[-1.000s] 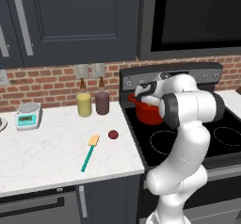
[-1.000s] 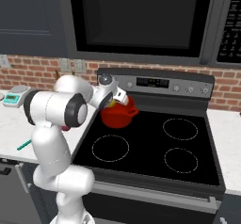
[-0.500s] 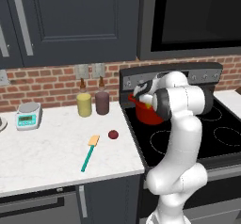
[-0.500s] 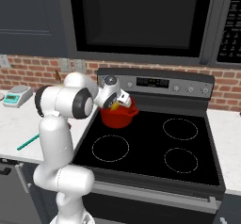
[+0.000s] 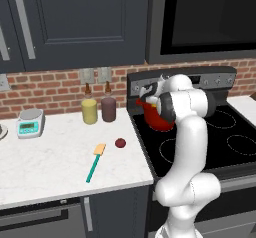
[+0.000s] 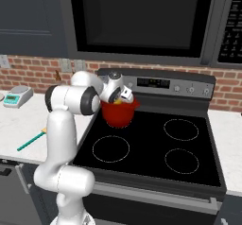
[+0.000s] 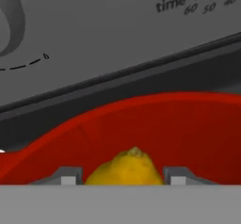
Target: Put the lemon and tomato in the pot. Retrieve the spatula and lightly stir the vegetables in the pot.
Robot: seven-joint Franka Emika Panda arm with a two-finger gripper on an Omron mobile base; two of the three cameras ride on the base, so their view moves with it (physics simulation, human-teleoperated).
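Between the fingertips of the pincer point(image 7: 120, 176) sits the lemon point(image 7: 124, 167) — clamped, by the look of it, one tip on each side. Just beyond and below curves the red inner wall of the pot point(image 7: 155, 124). The release should go well if the fingers part while over the pot's middle, not its rim. Well off to the pincer's side, on the counter, lie the tomato point(image 5: 120, 143) and the spatula point(image 5: 95, 162) — near each other.

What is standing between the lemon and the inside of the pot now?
Nothing visible. The lemon sits between the claw's fingertips, directly over the open red pot, with only the pot's inner wall behind it.
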